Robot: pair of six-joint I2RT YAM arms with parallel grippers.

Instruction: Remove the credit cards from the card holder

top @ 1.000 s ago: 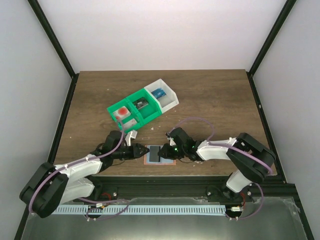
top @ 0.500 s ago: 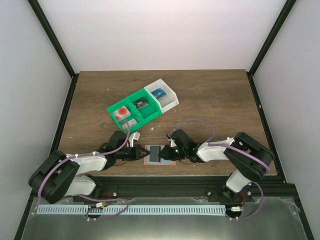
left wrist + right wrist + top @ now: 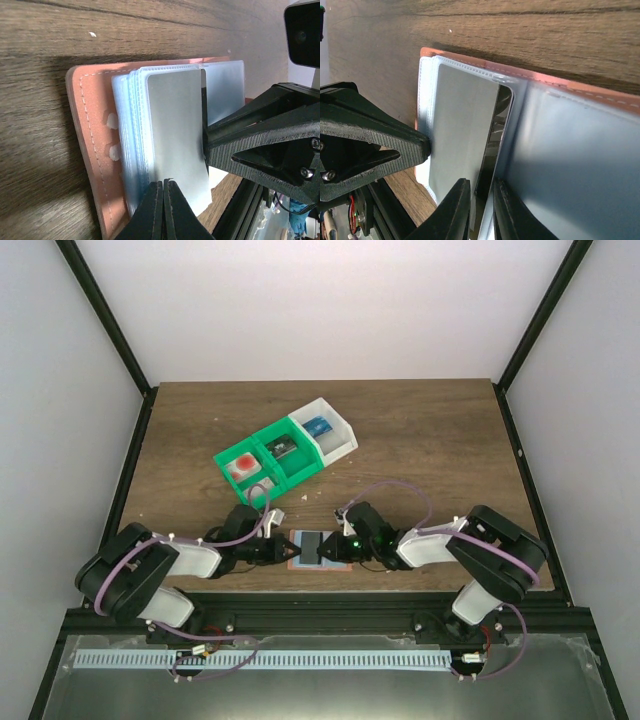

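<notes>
Top cam's bright and even, soft overhead light, faint shadows along the table's (image 3: 430, 430) near edge. Wrist cams: card holder (image 3: 87, 125) throws a dark shadow on the wood, plastic sleeves (image 3: 570, 150) look hazy, right gripper (image 3: 481, 184) slightly blurry.

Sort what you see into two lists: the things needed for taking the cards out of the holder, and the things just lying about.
Belong to the job:
holder, lying open
cards in its sleeves
left fingers
right fingers

Just lying about:
bin, farther back on the table
flat packets inside the bin
</notes>
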